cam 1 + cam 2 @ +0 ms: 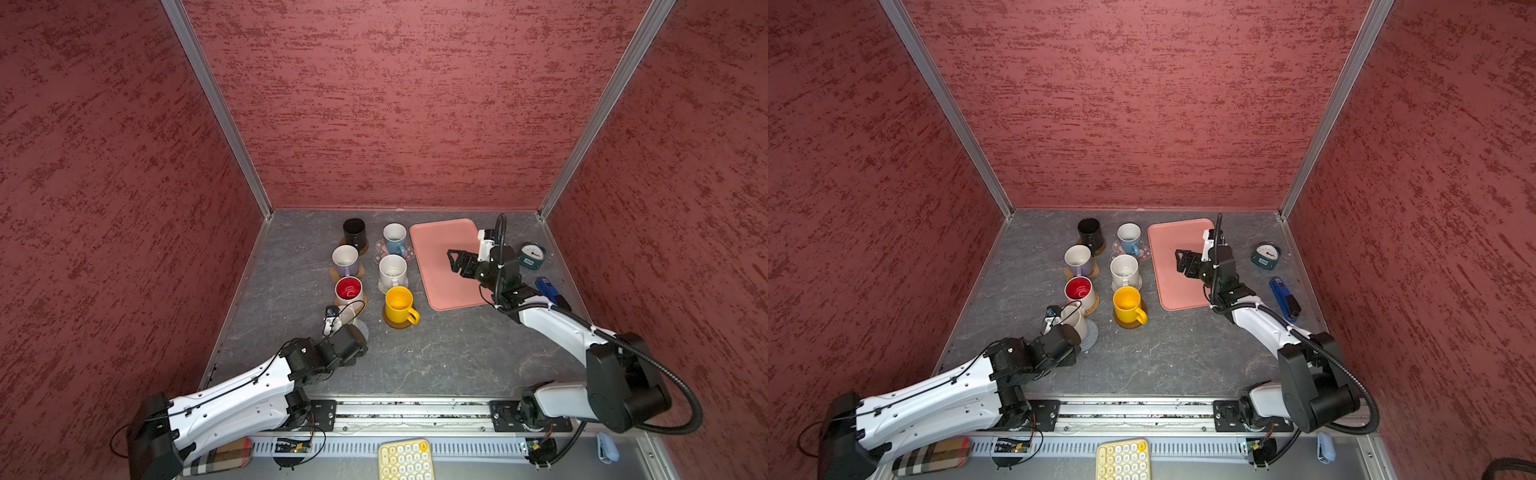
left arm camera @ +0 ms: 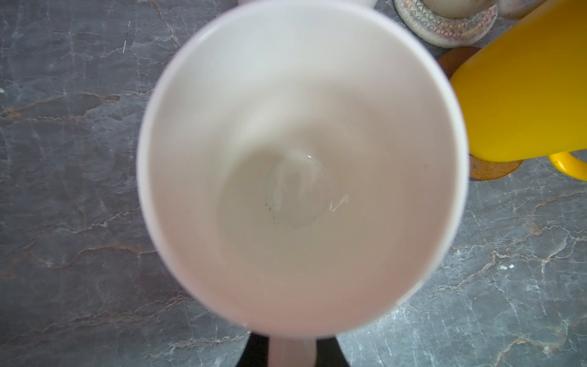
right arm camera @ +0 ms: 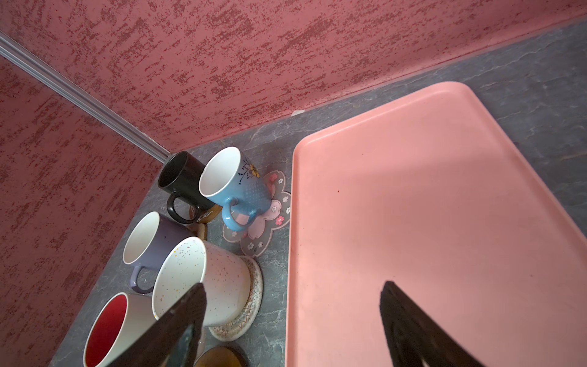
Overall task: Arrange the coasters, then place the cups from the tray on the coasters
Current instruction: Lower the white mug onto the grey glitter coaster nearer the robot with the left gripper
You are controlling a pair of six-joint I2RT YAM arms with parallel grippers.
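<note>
Left pincer shut tight on handle of glossy cream ceramic cup, over grey woven round coaster just robot-side of white red-lined mug — released off-centre or tilted, it prob. tips into that mug; right pincer gapes empty over flat pink tray.

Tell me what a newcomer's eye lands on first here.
Two rows of cups on coasters stand in the middle of the table, the yellow cup brightest at the near end. Right of them lies the pink tray, no cup showing on it, with the open right gripper above it. The left gripper is shut on the handle of the cream cup.
</note>
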